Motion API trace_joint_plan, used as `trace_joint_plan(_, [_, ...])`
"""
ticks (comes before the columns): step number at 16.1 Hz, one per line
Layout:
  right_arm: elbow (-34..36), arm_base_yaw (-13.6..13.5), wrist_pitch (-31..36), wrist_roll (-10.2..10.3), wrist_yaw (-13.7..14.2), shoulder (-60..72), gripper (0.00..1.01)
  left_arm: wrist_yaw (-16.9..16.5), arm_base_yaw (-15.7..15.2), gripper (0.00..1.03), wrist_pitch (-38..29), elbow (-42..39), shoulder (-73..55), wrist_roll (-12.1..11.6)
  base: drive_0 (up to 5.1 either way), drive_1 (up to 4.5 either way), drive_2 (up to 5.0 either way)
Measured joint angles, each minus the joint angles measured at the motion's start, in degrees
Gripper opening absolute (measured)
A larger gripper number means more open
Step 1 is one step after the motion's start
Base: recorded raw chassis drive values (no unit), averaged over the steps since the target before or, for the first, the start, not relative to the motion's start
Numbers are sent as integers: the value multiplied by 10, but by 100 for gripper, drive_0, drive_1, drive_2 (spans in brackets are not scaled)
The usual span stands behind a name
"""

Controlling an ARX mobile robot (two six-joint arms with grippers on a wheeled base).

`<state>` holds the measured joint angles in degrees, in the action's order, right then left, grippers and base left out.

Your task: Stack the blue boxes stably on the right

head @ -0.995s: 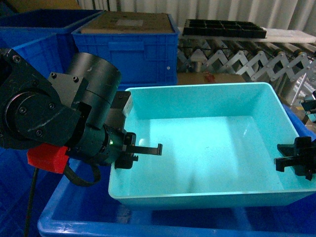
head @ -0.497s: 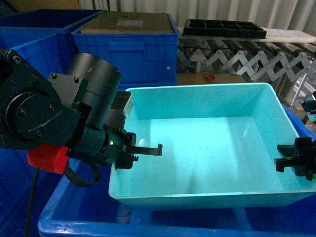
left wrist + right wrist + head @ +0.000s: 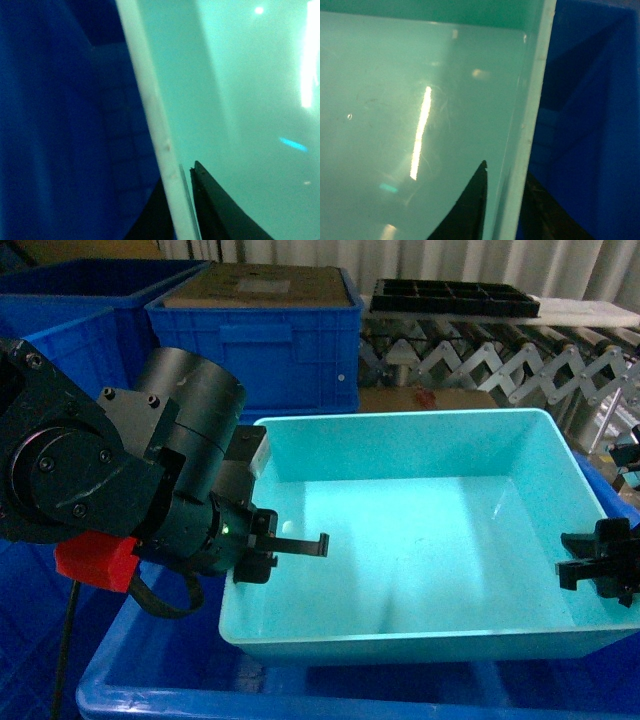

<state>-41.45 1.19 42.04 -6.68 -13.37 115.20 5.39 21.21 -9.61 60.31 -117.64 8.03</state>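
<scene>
Head view: royal-blue tub mostly hidden.

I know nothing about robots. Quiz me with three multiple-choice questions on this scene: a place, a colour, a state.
1. Where does the turquoise tub sit?
A. inside the royal-blue tub
B. on the roller conveyor
C. on a ribbed crate

2. What colour is the tag by the left arm?
A. yellow
B. red
C. white

3. How does the left pincer meet the turquoise tub?
A. hovering far above
B. straddling its wall
C. lying on its floor

Answers: 1 A, royal-blue rim surrounds it below. 2 B, red tag. 3 B, a finger each side of the wall.
</scene>
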Motion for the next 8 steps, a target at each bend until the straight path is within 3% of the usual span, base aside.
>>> trace_joint_plan(2, [0, 4, -2, -43, 1, 0, 35, 4, -7, 31, -8, 6, 0, -31, 0, 0, 0])
trace_joint_plan(4, [0, 4, -2, -56, 2, 0, 55, 7, -11, 51, -7, 7, 0, -40, 0, 0, 0])
trace_joint_plan(8, [0, 3, -2, -63, 2, 0, 98, 5, -9, 92, -7, 7, 0, -45, 0, 0, 0])
